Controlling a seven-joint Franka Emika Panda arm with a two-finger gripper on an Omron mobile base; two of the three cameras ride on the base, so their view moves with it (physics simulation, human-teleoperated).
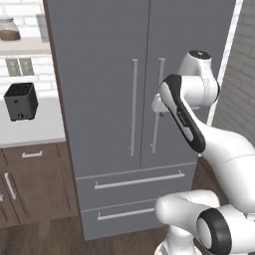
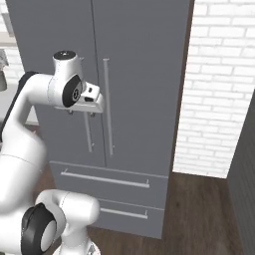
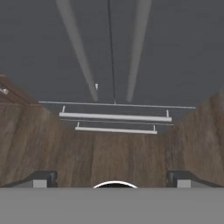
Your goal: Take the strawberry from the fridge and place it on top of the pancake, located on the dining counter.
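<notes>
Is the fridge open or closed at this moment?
Closed. Both upper doors of the fridge sit flush, meeting at one thin seam between the handles, and both bottom drawers are pushed in.

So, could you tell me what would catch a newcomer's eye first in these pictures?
The tall grey fridge dominates, its two doors shut and their long vertical handles side by side at the middle seam, two drawers below. The white arm reaches up in front of it, the gripper open and close to the handles, holding nothing. Off to the left, a small black toaster sits on a white counter over brown cabinets.
</notes>
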